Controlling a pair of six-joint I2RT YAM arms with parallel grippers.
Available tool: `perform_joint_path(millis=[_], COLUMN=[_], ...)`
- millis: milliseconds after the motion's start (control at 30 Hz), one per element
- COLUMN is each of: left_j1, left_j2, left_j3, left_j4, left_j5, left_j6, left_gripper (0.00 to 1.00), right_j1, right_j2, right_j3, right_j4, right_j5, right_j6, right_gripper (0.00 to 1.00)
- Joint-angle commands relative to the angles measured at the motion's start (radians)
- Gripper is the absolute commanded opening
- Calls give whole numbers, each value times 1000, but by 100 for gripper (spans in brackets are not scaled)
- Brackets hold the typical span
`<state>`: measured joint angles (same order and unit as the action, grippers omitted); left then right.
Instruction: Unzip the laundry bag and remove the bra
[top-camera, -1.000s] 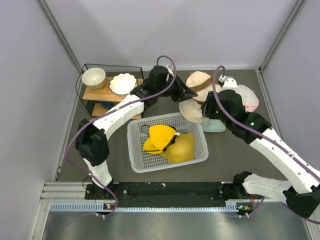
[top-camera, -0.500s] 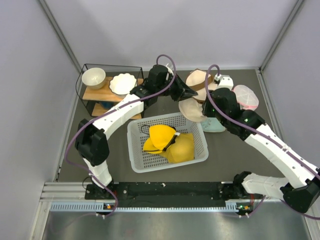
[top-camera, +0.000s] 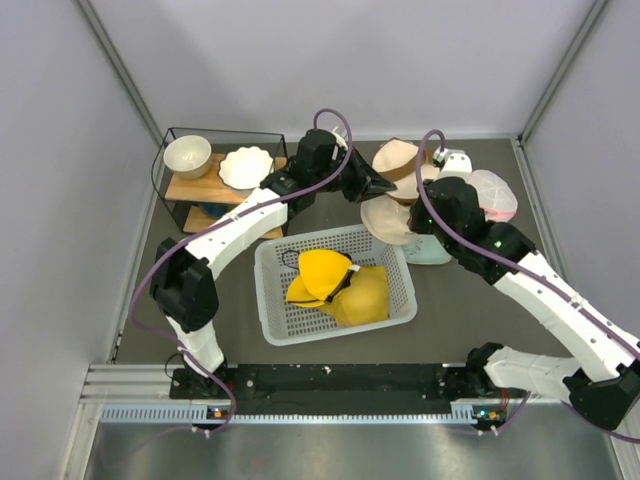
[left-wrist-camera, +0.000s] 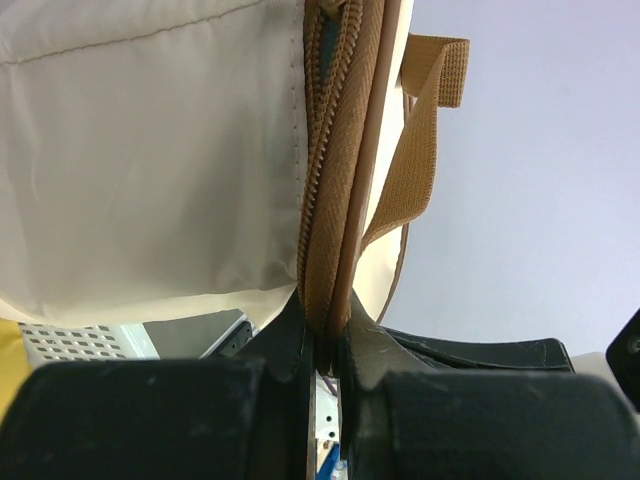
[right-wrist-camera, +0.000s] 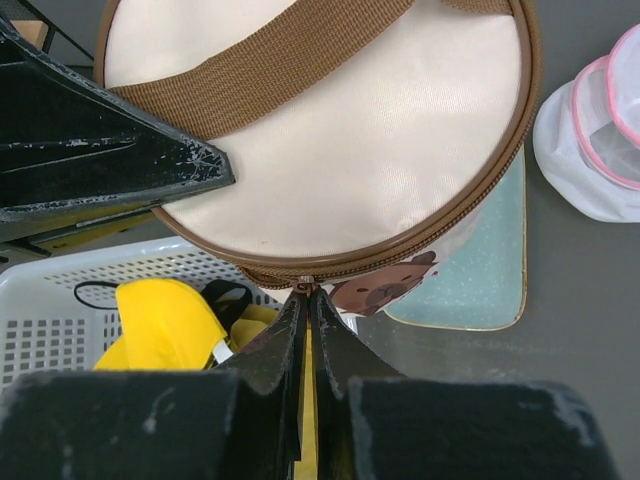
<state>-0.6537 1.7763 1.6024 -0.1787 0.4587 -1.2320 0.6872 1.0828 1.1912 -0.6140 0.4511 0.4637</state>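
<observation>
The cream laundry bag (top-camera: 395, 160) with a brown strap (right-wrist-camera: 260, 75) lies at the back middle, held between both grippers. My left gripper (top-camera: 385, 187) is shut on the bag's brown zipper trim (left-wrist-camera: 335, 150); in the left wrist view its jaws pinch the trim (left-wrist-camera: 325, 335). My right gripper (top-camera: 412, 218) is shut at the lower rim of the bag's round end (right-wrist-camera: 330, 150). Its fingertips (right-wrist-camera: 308, 300) pinch the small zipper pull (right-wrist-camera: 306, 287). The zipper looks partly open near my left gripper. The navy bra is hidden.
A white lattice basket (top-camera: 262, 290) with a yellow padded garment (top-camera: 340, 285) stands in front of the bag. A teal tray (top-camera: 432, 252) lies under the bag's right side. A white mesh bag with pink trim (top-camera: 495, 192) lies right. A wire rack (top-camera: 200, 185) with two bowls stands back left.
My right gripper has shifted slightly along the bag's rim, and the bag's lower end moved a little with it. The left gripper has kept its hold in place.
</observation>
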Motion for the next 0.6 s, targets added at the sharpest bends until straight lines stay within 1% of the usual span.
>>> perform_joint_path(millis=[0,67,133,167,200,267,300,367,400,567], left_j1=[20,32,45,58,66,81,86,89,91,97], left_j2=[-44,-52,-60,-63,-60,-52,-43,-37,-29,7], left_j3=[37,31,27,28,34,54,63,83,91,154], left_j4=[65,64,62,59,56,51,50,44,41,7], left_j5=[15,24,41,49,73,101,115,144,153,230], left_j6=[20,31,42,57,63,77,83,98,103,161], left_gripper=[0,0,0,0,0,0,0,0,0,0], right_j1=[2,-50,-106,-168,-196,-263,-279,-285,-287,-285], right_j2=[-41,-60,-101,-112,-130,-136,-136,-130,-130,-130], right_j3=[-10,-21,-45,-53,-65,-73,-79,-76,-73,-70], right_j4=[23,22,26,30,31,33,42,43,48,49], right_j5=[75,55,-32,-57,-116,-164,-219,-245,-284,-337], right_j6=[-31,-42,-43,-51,-60,-89,-103,-138,-145,-148], right_gripper=[0,0,0,0,0,0,0,0,0,0])
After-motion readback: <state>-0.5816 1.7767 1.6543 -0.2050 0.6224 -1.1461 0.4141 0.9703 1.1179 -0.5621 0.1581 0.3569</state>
